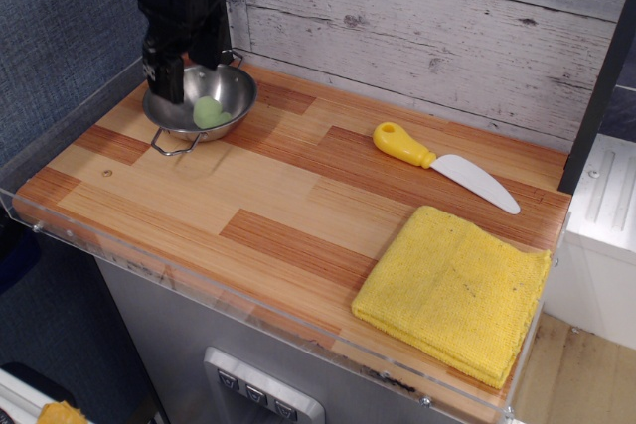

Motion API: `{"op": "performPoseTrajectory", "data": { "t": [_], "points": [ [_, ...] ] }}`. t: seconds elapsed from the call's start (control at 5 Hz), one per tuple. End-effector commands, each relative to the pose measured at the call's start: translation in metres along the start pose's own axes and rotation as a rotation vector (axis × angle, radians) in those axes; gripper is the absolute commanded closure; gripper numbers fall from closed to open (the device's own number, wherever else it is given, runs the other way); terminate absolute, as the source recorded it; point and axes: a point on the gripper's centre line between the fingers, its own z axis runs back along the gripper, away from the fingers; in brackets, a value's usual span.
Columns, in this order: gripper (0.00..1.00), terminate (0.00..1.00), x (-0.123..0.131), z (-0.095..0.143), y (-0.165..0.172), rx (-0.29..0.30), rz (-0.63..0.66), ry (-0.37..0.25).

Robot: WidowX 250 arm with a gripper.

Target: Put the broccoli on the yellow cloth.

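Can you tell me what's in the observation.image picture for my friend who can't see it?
A black robot gripper hangs over a steel bowl holding a small pale-green broccoli at the back left of a wooden table. A yellow-handled knife lies to the right, and a folded yellow cloth sits at the front right.

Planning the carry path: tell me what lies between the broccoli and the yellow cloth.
In the one camera view, the broccoli sits in the steel bowl. Past the bowl's rim, only bare wooden tabletop stretches to the yellow cloth. The knife lies off to the side.
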Motion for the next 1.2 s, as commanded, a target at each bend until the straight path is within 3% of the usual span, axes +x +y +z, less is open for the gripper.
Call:
{"op": "performPoseTrajectory", "data": {
  "t": [0.0, 0.2, 0.4, 1.0],
  "points": [
    [0.0, 0.0, -0.011, 0.001, 0.004, -0.016, 0.003, -0.01],
    [0.0, 0.0, -0.023, -0.001, 0.002, -0.005, -0.003, 0.001],
    [1.0, 0.0, -0.027, -0.003, 0.004, -0.01, 0.018, -0.005],
    [1.0, 0.0, -0.029, -0.008, 0.007, 0.004, 0.036, -0.009]
  ]
}}
